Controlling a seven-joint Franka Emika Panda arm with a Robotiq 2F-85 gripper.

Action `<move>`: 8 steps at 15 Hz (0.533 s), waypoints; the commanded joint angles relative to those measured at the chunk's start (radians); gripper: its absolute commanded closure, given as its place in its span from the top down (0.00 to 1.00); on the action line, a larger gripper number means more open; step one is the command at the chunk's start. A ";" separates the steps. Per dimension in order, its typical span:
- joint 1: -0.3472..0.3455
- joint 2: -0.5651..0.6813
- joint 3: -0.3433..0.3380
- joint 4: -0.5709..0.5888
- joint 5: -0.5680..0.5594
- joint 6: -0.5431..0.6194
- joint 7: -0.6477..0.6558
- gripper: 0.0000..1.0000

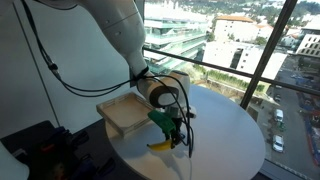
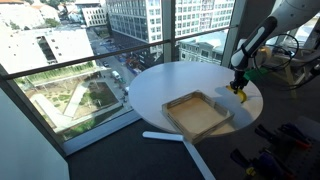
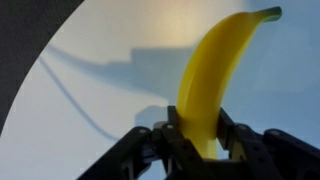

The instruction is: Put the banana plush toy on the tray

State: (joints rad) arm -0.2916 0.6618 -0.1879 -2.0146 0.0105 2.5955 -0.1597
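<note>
The round white table point(image 2: 165, 80) stands just beside a wall of tall windows point(image 2: 70, 60), and the tray point(image 2: 196, 113) lies on it at the rim away from the glass. Beyond the tray towards the windows, the tabletop is bare and gives wide room. The robot arm point(image 1: 120, 30) comes down next to the tray with black cables point(image 1: 45, 60) hanging along it. The gripper point(image 1: 178, 138) is just beside the tray, close to the table rim. In the wrist view its fingers point(image 3: 176, 128) are clenched on the lower end of the banana plush toy point(image 3: 210, 70), one on each side. The toy is outside the tray, near one corner of it. I cannot tell if it is lifted off the tabletop.
</note>
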 commanded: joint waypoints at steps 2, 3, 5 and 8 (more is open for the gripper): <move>-0.002 -0.078 -0.006 -0.033 -0.017 -0.047 0.007 0.15; 0.000 -0.087 -0.008 -0.037 -0.019 -0.049 0.009 0.15; 0.002 -0.108 -0.010 -0.046 -0.020 -0.058 0.011 0.15; 0.003 -0.144 -0.011 -0.065 -0.021 -0.069 0.007 0.15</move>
State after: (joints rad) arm -0.2916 0.5863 -0.1933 -2.0343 0.0103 2.5516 -0.1597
